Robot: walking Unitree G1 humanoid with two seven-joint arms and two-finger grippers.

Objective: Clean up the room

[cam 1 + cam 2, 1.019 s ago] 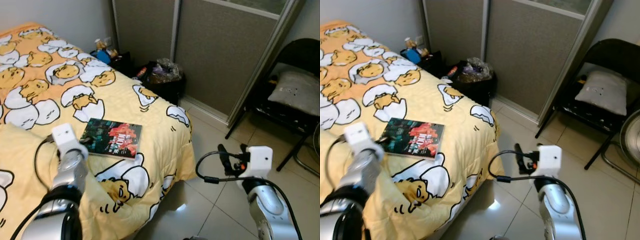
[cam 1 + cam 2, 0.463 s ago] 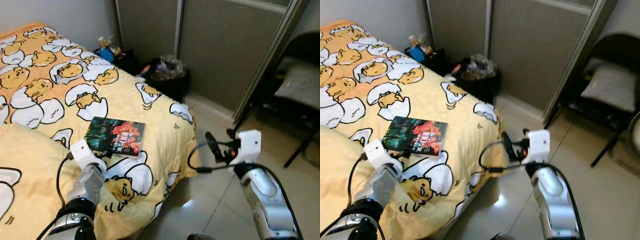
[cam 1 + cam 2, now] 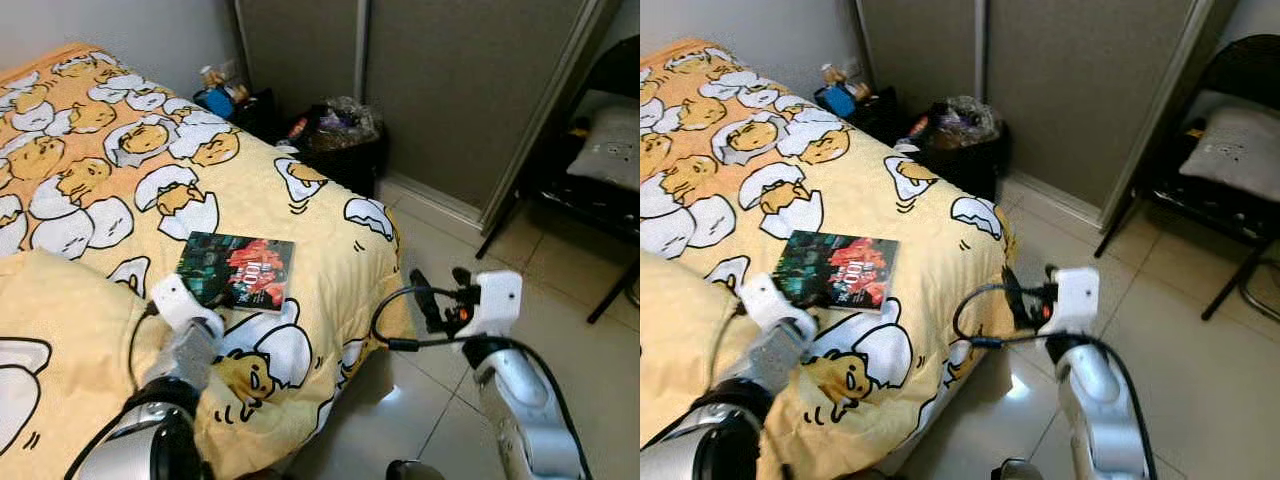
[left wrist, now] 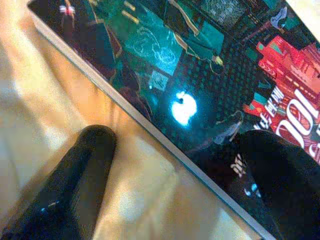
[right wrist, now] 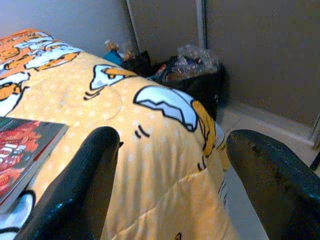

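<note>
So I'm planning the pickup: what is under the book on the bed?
The book lies flat on the yellow egg-print blanket, left end effector open at its near edge. Anything beneath the cover is hidden.

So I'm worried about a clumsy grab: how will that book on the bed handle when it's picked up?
The book looks thin and flat, so probably light and a bit bendy. Its cover glares in the left wrist view, so it may be slippery. It lies on the soft quilt, which should give under the left gripper, open at its edge.
</note>
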